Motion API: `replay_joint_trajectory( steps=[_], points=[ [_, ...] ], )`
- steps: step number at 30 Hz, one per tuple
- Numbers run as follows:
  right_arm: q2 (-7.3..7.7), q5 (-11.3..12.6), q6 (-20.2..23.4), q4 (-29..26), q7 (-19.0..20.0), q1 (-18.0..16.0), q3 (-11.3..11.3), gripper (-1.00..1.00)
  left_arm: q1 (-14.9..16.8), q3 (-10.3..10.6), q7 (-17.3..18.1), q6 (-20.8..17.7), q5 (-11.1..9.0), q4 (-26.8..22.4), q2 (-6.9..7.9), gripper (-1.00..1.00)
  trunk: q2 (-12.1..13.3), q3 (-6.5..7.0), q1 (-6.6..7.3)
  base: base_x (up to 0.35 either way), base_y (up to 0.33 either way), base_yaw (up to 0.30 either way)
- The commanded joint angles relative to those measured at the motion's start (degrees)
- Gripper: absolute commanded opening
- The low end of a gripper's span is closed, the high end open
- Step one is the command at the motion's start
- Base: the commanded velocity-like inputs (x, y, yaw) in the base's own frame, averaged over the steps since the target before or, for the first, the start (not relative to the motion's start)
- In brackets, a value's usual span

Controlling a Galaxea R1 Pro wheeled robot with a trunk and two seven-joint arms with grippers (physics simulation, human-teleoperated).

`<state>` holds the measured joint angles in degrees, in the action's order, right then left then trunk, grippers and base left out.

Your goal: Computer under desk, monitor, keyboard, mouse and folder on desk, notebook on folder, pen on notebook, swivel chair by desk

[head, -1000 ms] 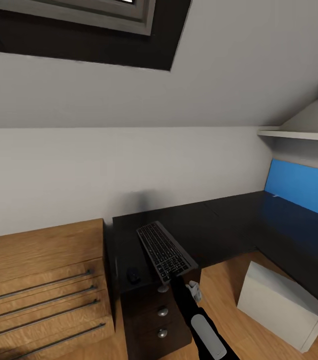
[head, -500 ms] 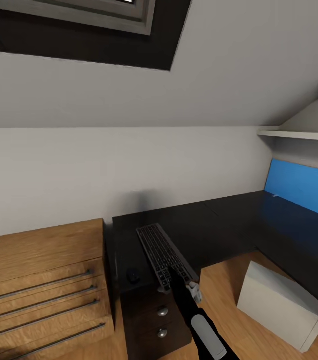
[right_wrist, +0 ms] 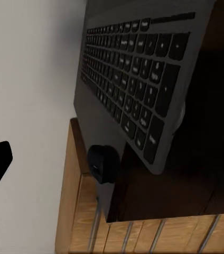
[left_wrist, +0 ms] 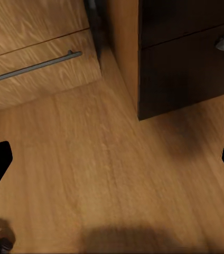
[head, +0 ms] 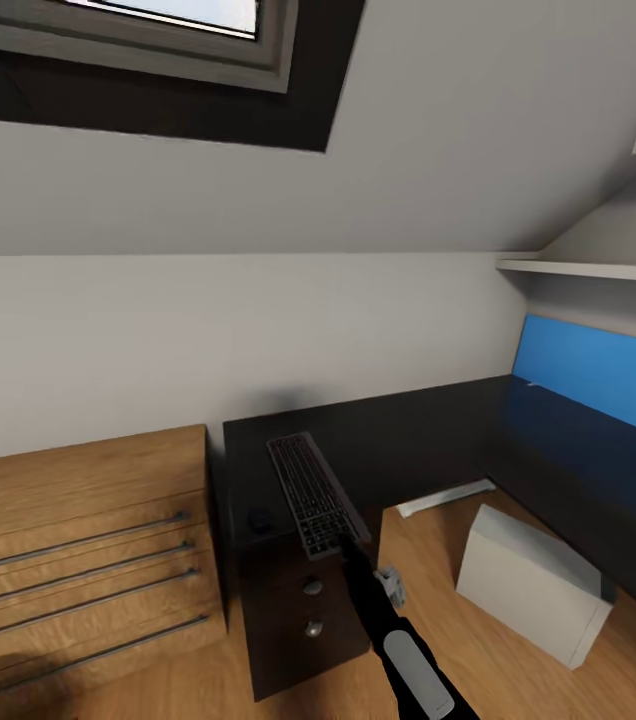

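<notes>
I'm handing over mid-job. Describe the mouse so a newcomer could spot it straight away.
Start at the long glossy black desk and follow it to the end beside the light wooden drawer chest. There a slim dark grey keyboard with black keys lies near the front edge. The small rounded black mouse sits between keyboard and chest: a little dome, far smaller than the flat keyboard.

The keyboard [head: 315, 494] lies on the tabletop [head: 408, 440] near its front edge, at the left end, with the mouse [head: 259, 520] just beside it on the left. Under that end stands a drawer unit [head: 303, 620], and left of it a wooden chest [head: 78, 560] against the wall. The computer [head: 530, 584] sits on the floor to the right, in the tabletop's inner corner.
</notes>
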<state>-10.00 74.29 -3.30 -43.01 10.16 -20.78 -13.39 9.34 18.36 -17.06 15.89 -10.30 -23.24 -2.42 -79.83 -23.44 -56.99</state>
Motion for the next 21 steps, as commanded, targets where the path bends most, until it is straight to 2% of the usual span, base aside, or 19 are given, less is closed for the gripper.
replay_joint_trajectory(
  steps=[1,8,13,16,17,20,21],
  points=[
    [0.0,0.6,-0.36,0.09,0.25,-0.05,-0.11,1.0,0.06,0.47,-0.47,0.26,-0.56,0.04,0.07,1.0,-0.04,-0.06,0.02,-0.117,-0.258,0.0],
    [0.0,0.51,-0.47,0.2,0.22,-0.05,0.49,1.0,0.06,0.43,-0.59,0.28,-0.59,0.04,0.15,1.0,-0.04,-0.06,0.02,-0.026,-0.111,0.0],
    [0.0,0.5,-0.49,0.94,0.21,-0.05,3.12,1.0,0.06,0.44,-0.58,0.33,-0.55,0.04,0.13,1.0,-0.04,-0.06,0.02,-0.002,-0.009,0.0],
    [0.0,0.5,-0.49,1.08,0.18,-0.05,6.68,1.0,0.06,0.44,-0.6,0.35,-0.57,0.04,0.13,1.0,-0.04,-0.06,0.02,0.0,-0.002,0.0],
    [0.0,0.5,-0.49,1.11,0.18,-0.05,9.07,1.0,0.06,0.44,-0.6,0.33,-0.58,0.04,0.13,1.0,-0.04,-0.06,0.02,0.0,-0.001,0.0],
    [0.0,0.5,-0.47,1.14,0.15,-0.05,12.83,1.0,0.06,0.45,-0.6,0.33,-0.59,0.04,0.13,1.0,-0.04,-0.06,0.02,0.0,0.0,0.0],
    [0.0,0.5,-0.44,1.16,0.13,-0.05,15.05,1.0,0.06,0.45,-0.6,0.33,-0.59,0.04,0.13,1.0,-0.04,-0.06,0.02,0.0,0.0,0.0]
  ],
)
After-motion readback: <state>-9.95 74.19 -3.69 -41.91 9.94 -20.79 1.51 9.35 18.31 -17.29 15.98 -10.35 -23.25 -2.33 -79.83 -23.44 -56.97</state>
